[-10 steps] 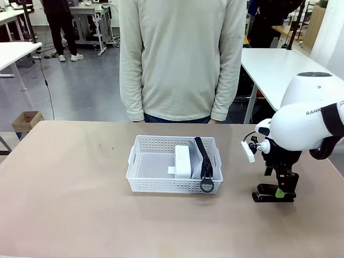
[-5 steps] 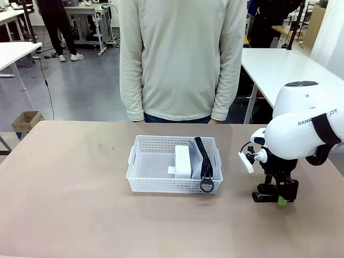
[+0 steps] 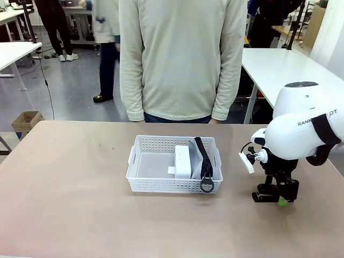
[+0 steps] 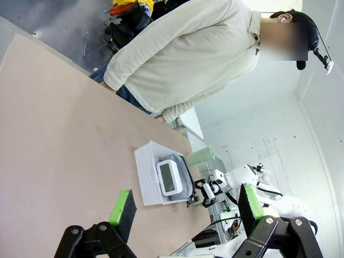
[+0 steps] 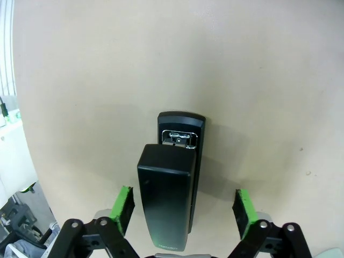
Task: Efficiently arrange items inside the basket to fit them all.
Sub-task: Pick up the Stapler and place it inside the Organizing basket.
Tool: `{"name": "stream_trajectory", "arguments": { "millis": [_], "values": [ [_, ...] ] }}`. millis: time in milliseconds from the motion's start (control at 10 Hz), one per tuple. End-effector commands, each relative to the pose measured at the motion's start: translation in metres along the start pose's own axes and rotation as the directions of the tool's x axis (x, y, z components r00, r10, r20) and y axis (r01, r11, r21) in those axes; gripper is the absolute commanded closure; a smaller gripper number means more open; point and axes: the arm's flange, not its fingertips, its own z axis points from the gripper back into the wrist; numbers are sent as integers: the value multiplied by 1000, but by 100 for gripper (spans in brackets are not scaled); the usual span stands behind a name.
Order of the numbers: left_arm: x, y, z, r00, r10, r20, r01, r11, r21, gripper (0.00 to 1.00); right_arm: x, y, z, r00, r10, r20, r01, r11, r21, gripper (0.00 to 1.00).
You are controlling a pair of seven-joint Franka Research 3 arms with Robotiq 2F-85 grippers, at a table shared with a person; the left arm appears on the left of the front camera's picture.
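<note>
Going for the stapler (image 5: 171,185)
Right gripper (image 5: 183,207) spread either side of it; next up I'd say squeeze, lift, slot into the basket's (image 3: 161,184) free half.

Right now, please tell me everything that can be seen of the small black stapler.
The small black stapler looks like smooth plastic: a long base with a shorter top arm closed over it, and silver metal showing at the nose. It lies flat on the tan table, outside the white basket, to its right. The right claw stands open over its rear, one green pad on each side; neither seems to touch it.
</note>
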Motion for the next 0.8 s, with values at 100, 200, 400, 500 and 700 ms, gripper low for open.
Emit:
{"name": "stream_trajectory", "arguments": {
  "millis": [100,200,400,500,700],
  "values": [
    [-2,0,-2,1000,-23,11,23,1000,-19,0,-11,26,-8,1000,-23,-1,23,999,-43,100],
    [-2,0,-2,1000,-23,11,23,1000,-19,0,-11,26,-8,1000,-26,3,26,999,-47,65],
    [-2,0,-2,1000,-23,11,23,1000,-19,0,-12,26,-8,1000,-25,-5,25,999,-41,100],
    [-2,0,-2,1000,-23,11,23,1000,-19,0,-13,25,-7,1000,-29,-5,28,999,-41,100],
    [-2,0,-2,1000,-23,11,23,1000,-19,0,-12,25,-6,1000,-29,-7,29,999,-41,100]
  ]
}}
